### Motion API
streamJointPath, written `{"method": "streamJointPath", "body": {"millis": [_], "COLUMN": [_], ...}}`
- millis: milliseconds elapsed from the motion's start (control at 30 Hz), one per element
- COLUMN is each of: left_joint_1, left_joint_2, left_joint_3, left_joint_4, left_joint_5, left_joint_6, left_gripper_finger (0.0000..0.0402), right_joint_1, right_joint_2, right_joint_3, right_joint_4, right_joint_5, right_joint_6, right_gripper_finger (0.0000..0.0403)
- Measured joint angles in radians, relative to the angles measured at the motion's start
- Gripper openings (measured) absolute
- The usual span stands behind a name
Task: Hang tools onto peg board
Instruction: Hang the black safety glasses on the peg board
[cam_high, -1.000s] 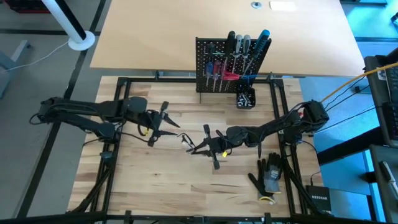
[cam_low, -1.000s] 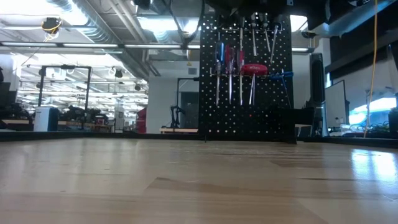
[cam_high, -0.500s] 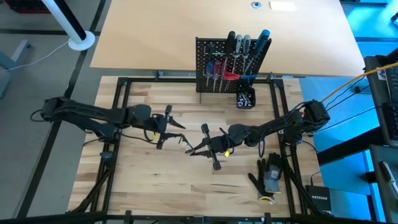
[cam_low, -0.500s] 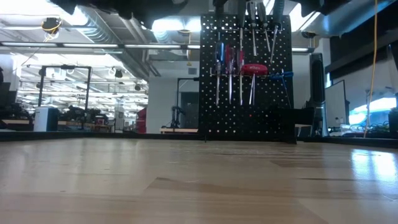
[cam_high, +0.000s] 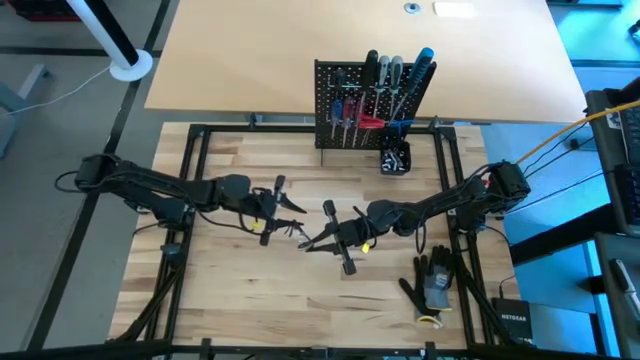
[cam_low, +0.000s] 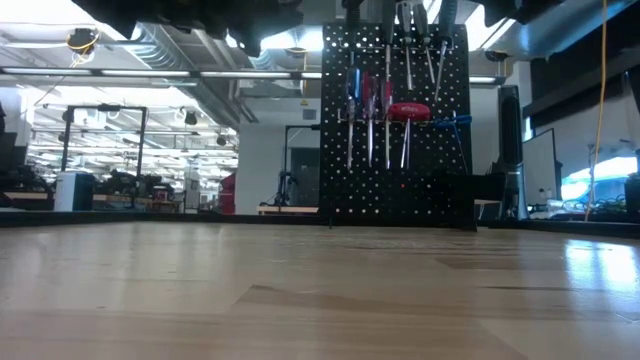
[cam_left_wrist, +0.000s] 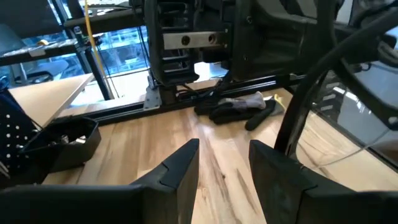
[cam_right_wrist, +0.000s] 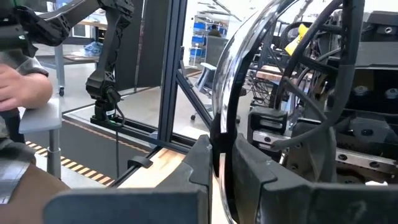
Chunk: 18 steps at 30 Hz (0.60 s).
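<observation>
**Grippers met mid-table, tools on the board**

The left gripper (cam_high: 292, 208) sat over the middle of the table (cam_high: 250, 290), tip to tip with the right gripper (cam_high: 310, 240), which reached in from the other side. The two were near each other, likely lined up for a hand-off.

In its wrist view the left gripper (cam_left_wrist: 224, 152) was spread apart with only bare wood between its fingers, holding nothing, probably ready to receive.

The right gripper (cam_right_wrist: 217, 149) had its fingers drawn nearly together. A small pale thing showed by its tips from above. I could not tell whether that was a thin tool or whether it was held.

The peg board (cam_high: 365, 105) stood upright at the table's far edge, well apart from both grippers. The tools (cam_high: 385, 85) hung on it in a row, handles up, so the shafts hung clear of the table.

A small black cup (cam_high: 394, 158) sat just beside the board's foot. Black gloves (cam_high: 432, 280) lay near the right arm. I saw no loose tool on the wood.
</observation>
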Motion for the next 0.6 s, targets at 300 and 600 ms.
{"method": "streamJointPath", "body": {"millis": [300, 600], "left_joint_1": [-0.004, -0.049], "left_joint_2": [-0.013, 0.047], "left_joint_3": [0.0, 0.001], "left_joint_4": [-0.019, 0.083], "left_joint_5": [0.001, 0.011], "left_joint_6": [-0.011, -0.011], "left_gripper_finger": [0.0131, 0.0131], "right_joint_1": [0.0, 0.001], "right_joint_2": [0.0, 0.0], "right_joint_3": [0.0, 0.0], "right_joint_4": [0.007, 0.029], "right_joint_5": [0.005, 0.01], "right_joint_6": [0.0, 0.006], "right_gripper_finger": [0.0035, 0.0035]}}
